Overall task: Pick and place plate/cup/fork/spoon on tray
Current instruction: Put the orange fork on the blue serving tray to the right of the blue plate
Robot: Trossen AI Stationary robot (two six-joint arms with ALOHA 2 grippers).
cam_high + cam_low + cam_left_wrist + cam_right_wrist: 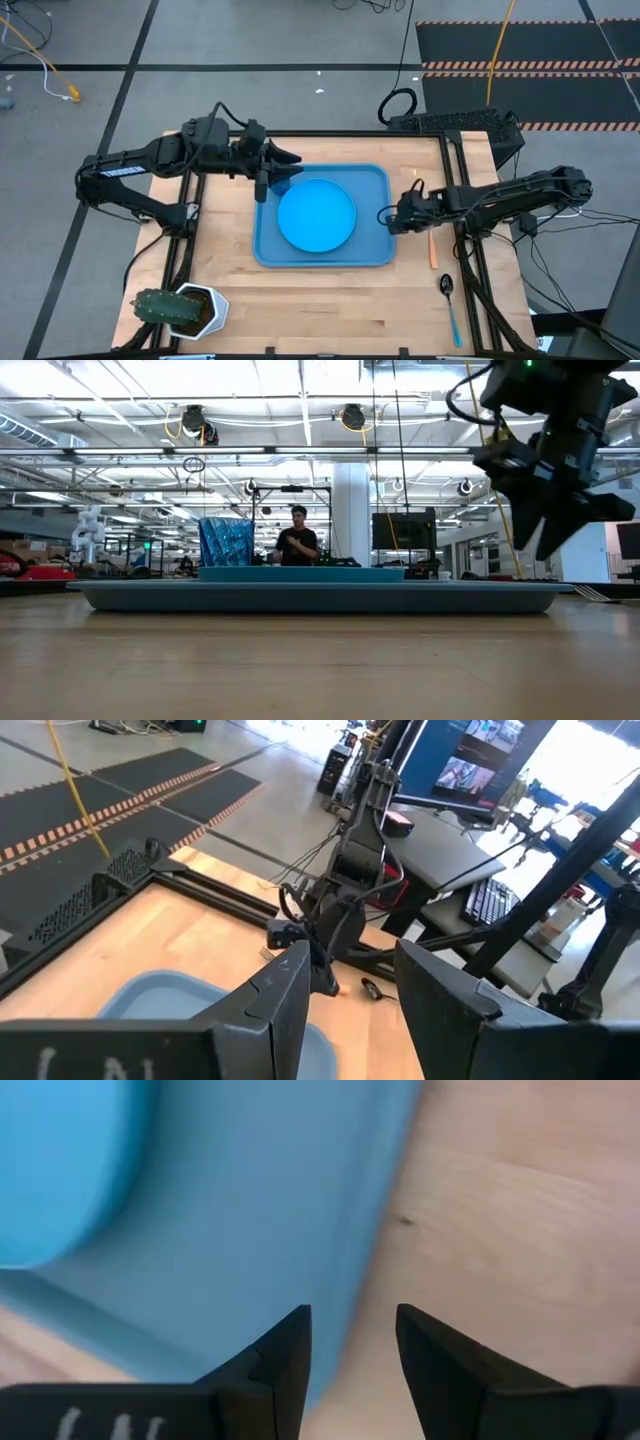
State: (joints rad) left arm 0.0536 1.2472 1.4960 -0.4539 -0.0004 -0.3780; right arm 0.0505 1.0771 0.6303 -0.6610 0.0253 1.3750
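The blue tray (375, 250) lies mid-table with the round blue plate (316, 215) flat on it. The dark-blue cup (280, 184) stands upright in the tray's far left corner and also shows in the low view (226, 542). My left gripper (290, 160) is open and empty high above the cup, pointing toward the table's right. My right gripper (390, 218) is open and empty above the tray's right rim (330, 1280). The orange-handled fork (432, 250) and the spoon (449, 295) lie on the wood to the right of the tray.
A potted plant in a white pot (182, 308) stands at the near left corner. A dark keyboard-like object (455, 122) lies at the far right corner. Bare wood (330, 300) lies between the tray and the near edge. A person (297, 545) stands in the room beyond.
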